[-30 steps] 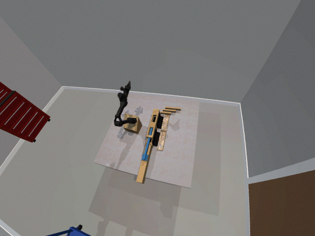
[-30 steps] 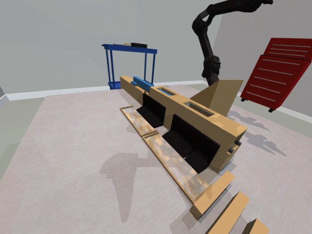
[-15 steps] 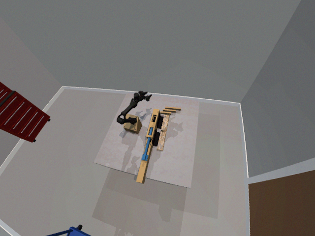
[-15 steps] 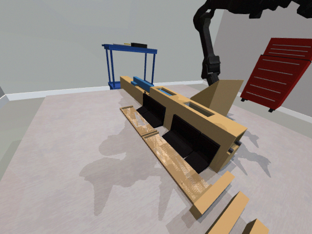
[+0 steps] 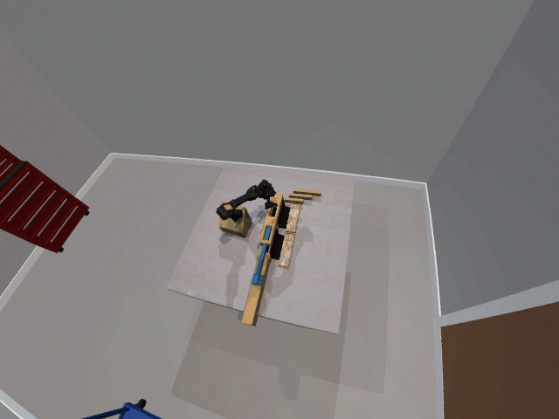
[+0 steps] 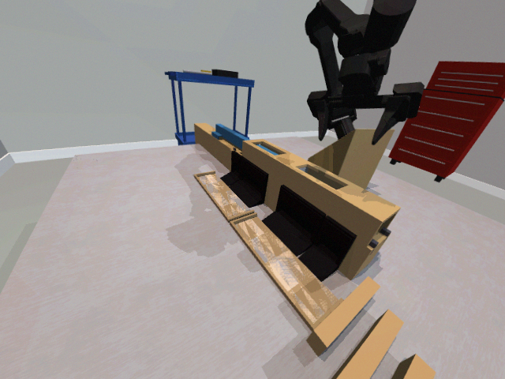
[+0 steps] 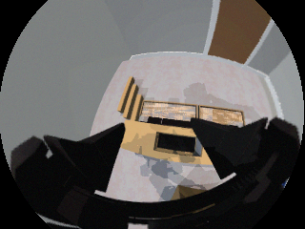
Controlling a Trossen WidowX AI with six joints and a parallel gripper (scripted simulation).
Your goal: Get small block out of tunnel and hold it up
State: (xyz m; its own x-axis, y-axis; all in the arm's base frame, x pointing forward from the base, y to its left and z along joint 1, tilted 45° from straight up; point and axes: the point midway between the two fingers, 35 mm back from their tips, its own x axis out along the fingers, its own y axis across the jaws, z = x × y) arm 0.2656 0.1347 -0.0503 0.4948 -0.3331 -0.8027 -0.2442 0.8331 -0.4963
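The tan tunnel [image 5: 271, 222] [image 6: 291, 160] [image 7: 137, 135] is a long box with two openings in its top. The blue cage handle [image 5: 260, 264] [image 6: 231, 135] sticks out of the end away from the rods, along a tan rail. Blue also shows inside the nearer top opening to the handle. The other opening looks dark inside. I cannot make out the block in any view. My gripper [image 5: 272, 199] [image 6: 348, 140] [image 7: 158, 124] is open and empty, above the tunnel's end part near the dark opening, pointing down, with its fingers spread apart.
Several loose tan rods [image 5: 307, 192] [image 6: 346, 313] [image 7: 126, 95] lie beyond the tunnel's far end. Two shallow trays with clear-looking bottoms [image 5: 286, 249] [image 6: 281, 264] [image 7: 169, 112] and black panels [image 6: 293, 230] lie along one side. The tan robot base [image 5: 234, 225] stands on the other side.
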